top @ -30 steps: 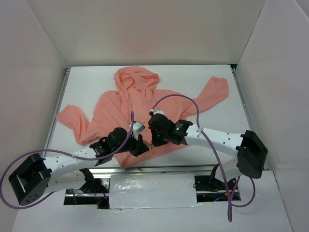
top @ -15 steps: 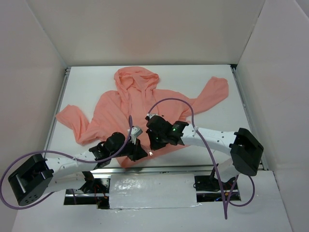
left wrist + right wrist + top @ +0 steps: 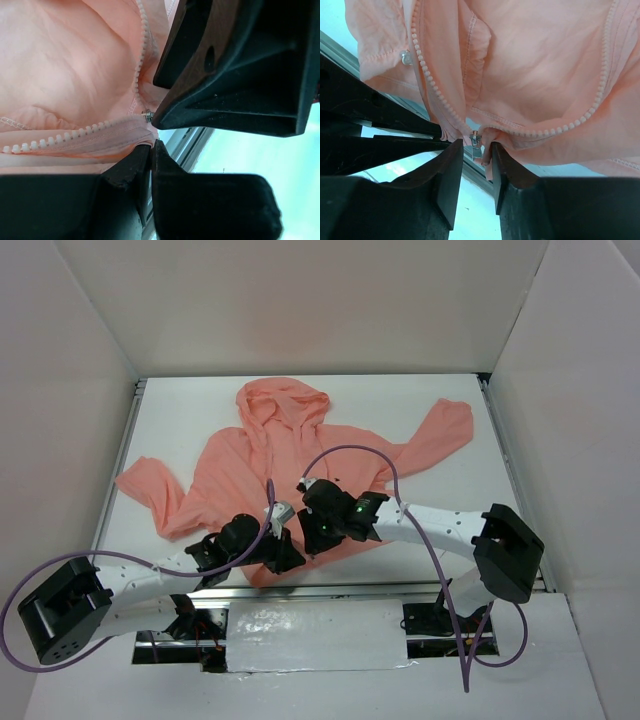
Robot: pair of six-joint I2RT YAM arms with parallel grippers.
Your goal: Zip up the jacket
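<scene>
While flat on table, jacket hem tight within left claw, right claw opening.

Readable text: none is found in any of the three views.
Jacket: no letters, brand or number can be read on the fabric.
Zipper pull, at the lower hem of the jacket: too small and blurred, so no marking can be made out on it.
</scene>
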